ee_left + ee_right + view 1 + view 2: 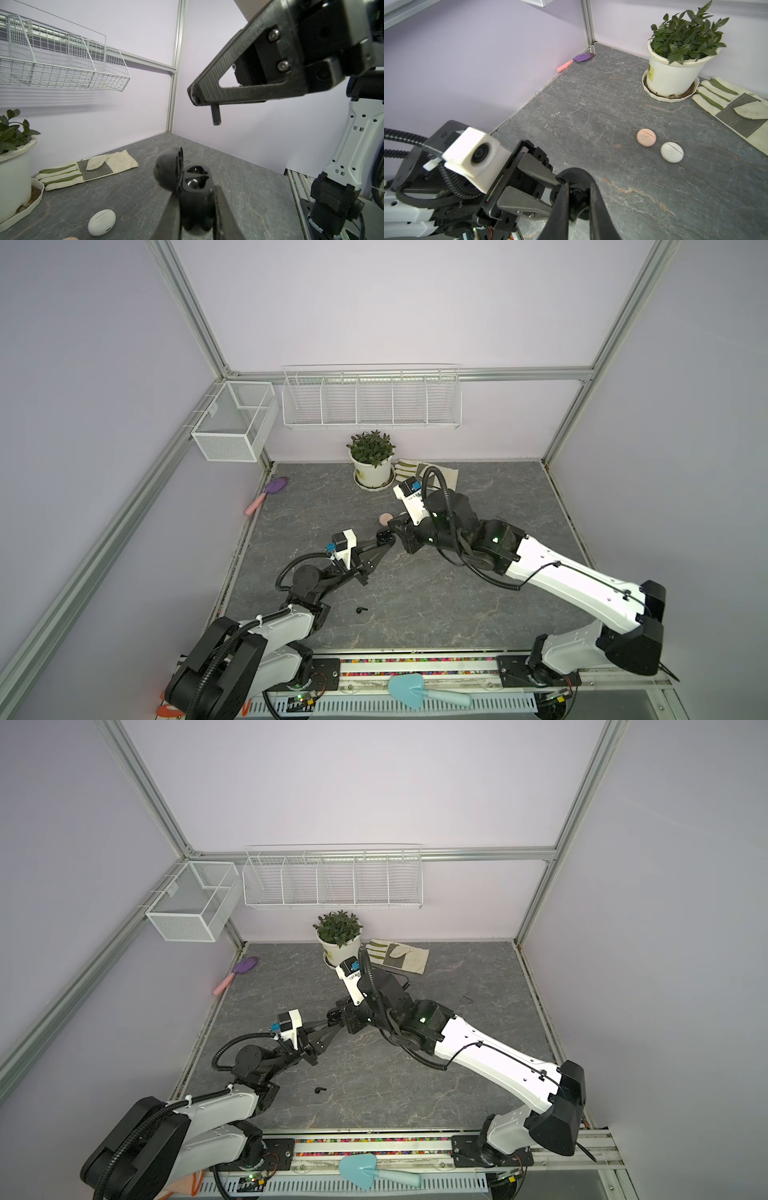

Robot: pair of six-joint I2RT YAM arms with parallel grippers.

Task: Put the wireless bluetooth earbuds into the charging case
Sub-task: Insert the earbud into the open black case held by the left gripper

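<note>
Starting w/ both top views: left gripper (387,542) is clamped on the black charging case (385,535) near mid-table, right gripper (395,527) sits opposite w/ its jaws pinched together right by the case; a loose black earbud (361,609) lies alone on the grey tabletop (436,614), nearer the front edge & well apart from both arms, and a pink case (386,517) sits just behind the grippers. Over to the left wrist cam: case is upright between the two fingers, lid (168,168) swung open, both sockets showing, and the right gripper hangs above it w/ the stem of a held black earbud (216,116) poking down from its tips; a closed white case (101,222) rests on the table nearby. Right wrist cam: fingers squeezed on that earbud, right at the open case, pink & white cases side by side near the potted plant (672,72) & glove (737,116)
</note>
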